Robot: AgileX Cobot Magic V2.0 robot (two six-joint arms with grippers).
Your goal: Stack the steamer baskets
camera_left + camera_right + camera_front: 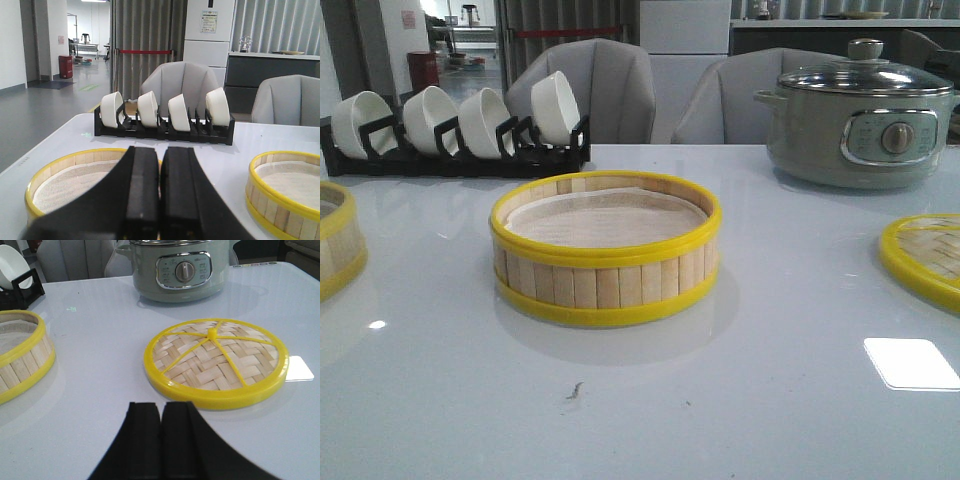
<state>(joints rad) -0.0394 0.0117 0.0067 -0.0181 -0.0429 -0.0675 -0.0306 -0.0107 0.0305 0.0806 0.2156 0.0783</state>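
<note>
Bamboo steamer basket (606,250) mid-table; second steamer basket (338,240) at nine o'clock, well apart. Woven lid (926,258) at three o'clock, grey-green pot (860,118) at one. Left gripper (160,200) and right gripper (161,440) both closed, empty.

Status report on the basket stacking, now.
Left gripper and right gripper: jaws shut, empty. Centre steamer basket and left steamer basket apart on the table, unstacked. Woven lid lies off right, nothing between.

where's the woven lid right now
The woven lid lies flat at the table's right edge in the front view, in front of the electric pot and right of the central steamer basket.
</note>
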